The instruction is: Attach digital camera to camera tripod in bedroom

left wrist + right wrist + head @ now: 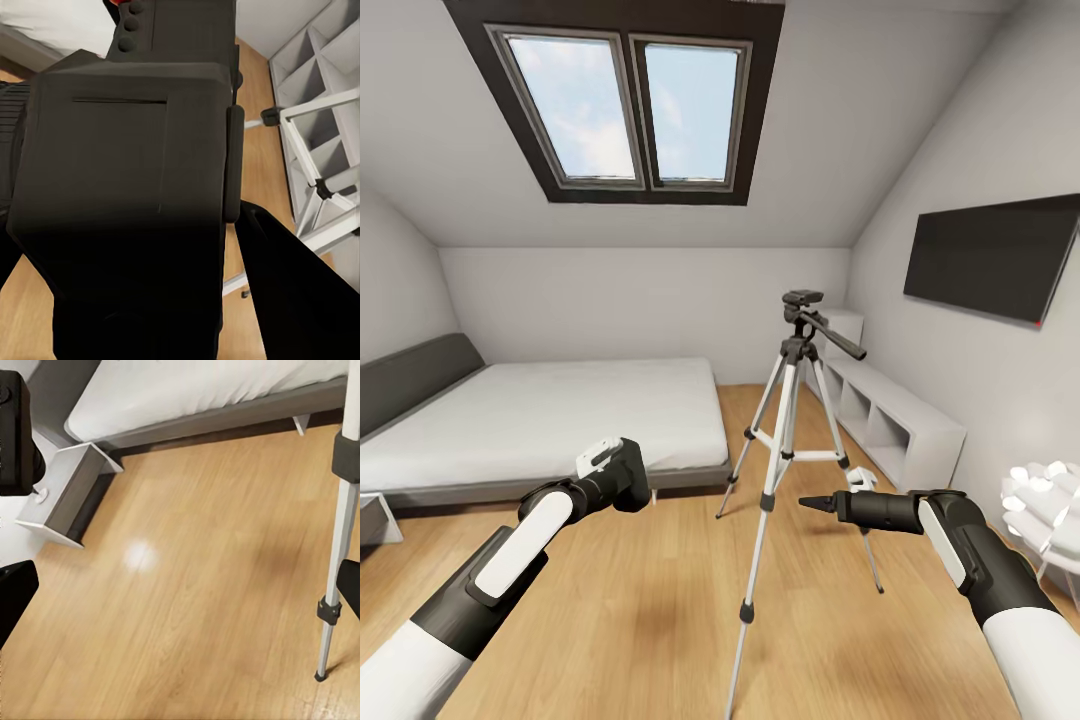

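The camera (127, 187) sat clamped in the left gripper (622, 478), at about eight o'clock from the tripod (792, 420) and well apart from it. The right gripper (815, 503) hovered empty beside a leg, fingers wide apart. Pickup looked done; mounting on the bare head (803, 300) remained.

Wood floor (640, 600) under camera tripod (785, 440)
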### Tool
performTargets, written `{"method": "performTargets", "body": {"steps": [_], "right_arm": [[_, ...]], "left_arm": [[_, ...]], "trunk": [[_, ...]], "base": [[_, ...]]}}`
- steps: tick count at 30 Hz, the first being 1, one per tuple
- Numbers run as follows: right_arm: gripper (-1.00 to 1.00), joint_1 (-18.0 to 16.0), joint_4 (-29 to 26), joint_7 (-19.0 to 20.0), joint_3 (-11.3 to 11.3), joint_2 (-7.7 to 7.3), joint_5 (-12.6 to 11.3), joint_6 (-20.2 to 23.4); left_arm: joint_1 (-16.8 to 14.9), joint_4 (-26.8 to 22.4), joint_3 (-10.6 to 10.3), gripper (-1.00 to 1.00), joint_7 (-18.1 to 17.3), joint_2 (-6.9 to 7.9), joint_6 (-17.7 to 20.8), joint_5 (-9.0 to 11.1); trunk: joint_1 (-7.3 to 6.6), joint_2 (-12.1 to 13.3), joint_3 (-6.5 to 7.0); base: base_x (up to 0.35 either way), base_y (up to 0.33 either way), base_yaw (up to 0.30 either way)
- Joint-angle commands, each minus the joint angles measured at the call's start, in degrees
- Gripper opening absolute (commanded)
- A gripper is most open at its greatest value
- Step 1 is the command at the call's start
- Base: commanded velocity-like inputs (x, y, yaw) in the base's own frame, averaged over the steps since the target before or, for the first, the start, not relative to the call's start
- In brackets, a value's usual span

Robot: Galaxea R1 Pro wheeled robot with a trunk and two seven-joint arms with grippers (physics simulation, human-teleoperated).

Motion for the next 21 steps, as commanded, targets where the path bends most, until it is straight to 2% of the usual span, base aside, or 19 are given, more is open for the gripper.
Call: {"method": "performTargets", "body": {"steps": [1,21], "right_arm": [[1.0,-0.04,-0.01,0.11,-0.03,-0.01,-0.06,0.24],[1.0,-0.02,0.25,-2.05,0.06,0.0,-0.35,0.21]], "left_arm": [[-0.06,-0.08,-0.1,-1.0,0.34,0.05,0.07,0.23],[-0.06,-0.01,-0.1,-1.0,0.29,0.05,0.07,0.23]], "trunk": [[-0.23,0.38,0.12],[-4.62,8.4,3.71]], "base": [[0.0,0.0,0.0],[0.0,0.0,0.0]]}}
